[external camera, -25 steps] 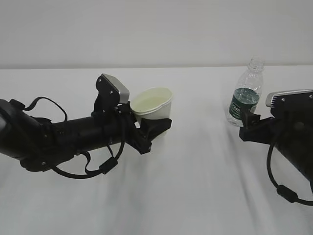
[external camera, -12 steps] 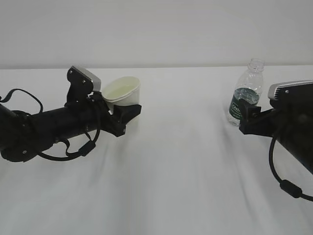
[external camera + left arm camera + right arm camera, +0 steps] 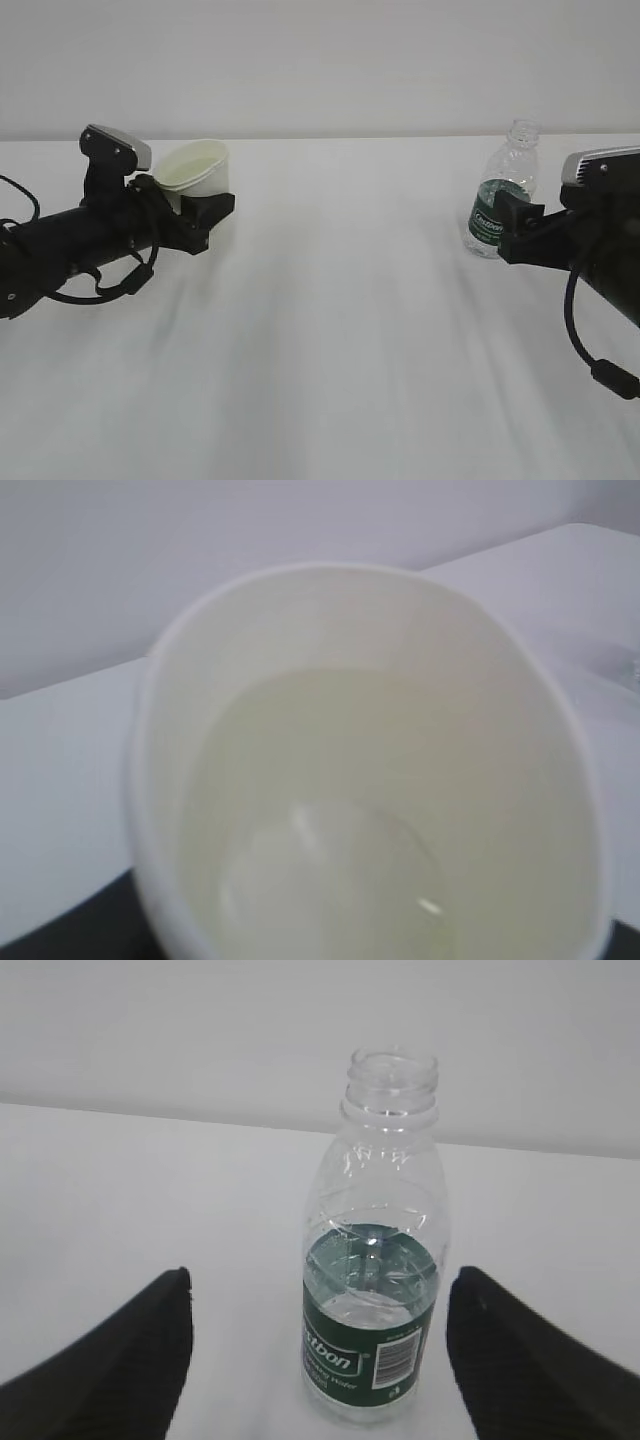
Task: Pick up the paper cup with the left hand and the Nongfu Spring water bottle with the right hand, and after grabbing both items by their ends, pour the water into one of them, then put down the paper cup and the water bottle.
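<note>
Table [image 3: 330, 330] comes first as the largest thing I see: a plain white surface filling the lower part of the exterior view, with a pale wall behind it.

My left arm [image 3: 70, 245] lies low across the far left of the table, black, with looping cables and a grey plate near its wrist. My right arm [image 3: 600, 240] enters from the far right edge, also black, with a grey plate on top.

My left gripper [image 3: 195, 215] has its fingers closed around the lower part of the cup [image 3: 192, 167], which tilts slightly with its mouth up. I cannot tell whether the cup's base touches the table. In the left wrist view the cup [image 3: 360, 770] fills nearly the whole picture, and I look into it at a slant.

My right gripper [image 3: 318, 1360] has its fingers spread wide, one on each side of the bottle [image 3: 375, 1250] and not touching it. In the exterior view the bottle [image 3: 502, 190] stands upright on the table at the right, just in front of that gripper [image 3: 515, 228]. It is clear, uncapped, with a dark green label and a little water low inside.

Water [image 3: 320, 820] sits in the bottom of the cup, faintly yellowish.
</note>
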`<action>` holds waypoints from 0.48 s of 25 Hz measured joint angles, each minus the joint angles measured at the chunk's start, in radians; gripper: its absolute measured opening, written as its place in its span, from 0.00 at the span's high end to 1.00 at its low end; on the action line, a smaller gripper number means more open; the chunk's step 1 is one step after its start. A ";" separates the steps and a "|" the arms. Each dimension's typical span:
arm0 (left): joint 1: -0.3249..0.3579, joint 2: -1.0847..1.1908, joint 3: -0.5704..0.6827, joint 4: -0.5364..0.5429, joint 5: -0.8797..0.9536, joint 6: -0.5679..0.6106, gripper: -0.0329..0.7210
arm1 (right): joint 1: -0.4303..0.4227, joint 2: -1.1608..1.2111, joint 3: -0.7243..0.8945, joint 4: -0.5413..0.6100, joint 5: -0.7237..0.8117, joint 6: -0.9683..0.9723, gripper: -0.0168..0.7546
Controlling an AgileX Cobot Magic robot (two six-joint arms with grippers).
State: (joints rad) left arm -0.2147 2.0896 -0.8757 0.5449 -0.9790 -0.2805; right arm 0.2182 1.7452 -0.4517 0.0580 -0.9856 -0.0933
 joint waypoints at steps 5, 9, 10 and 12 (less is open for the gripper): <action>0.037 0.000 0.000 -0.031 0.019 0.010 0.41 | 0.000 -0.030 0.008 -0.006 0.030 0.000 0.21; 0.051 0.000 0.000 -0.057 0.026 0.033 0.41 | 0.000 -0.048 0.008 -0.024 0.051 0.000 0.21; 0.058 0.000 0.000 -0.067 0.027 0.037 0.41 | 0.000 -0.049 0.008 -0.030 0.053 0.000 0.21; 0.066 0.000 0.000 -0.086 0.027 0.044 0.41 | 0.000 -0.050 0.008 -0.034 0.055 0.000 0.21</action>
State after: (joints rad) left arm -0.1489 2.0896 -0.8757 0.4591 -0.9524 -0.2362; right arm 0.2182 1.6957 -0.4436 0.0237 -0.9304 -0.0933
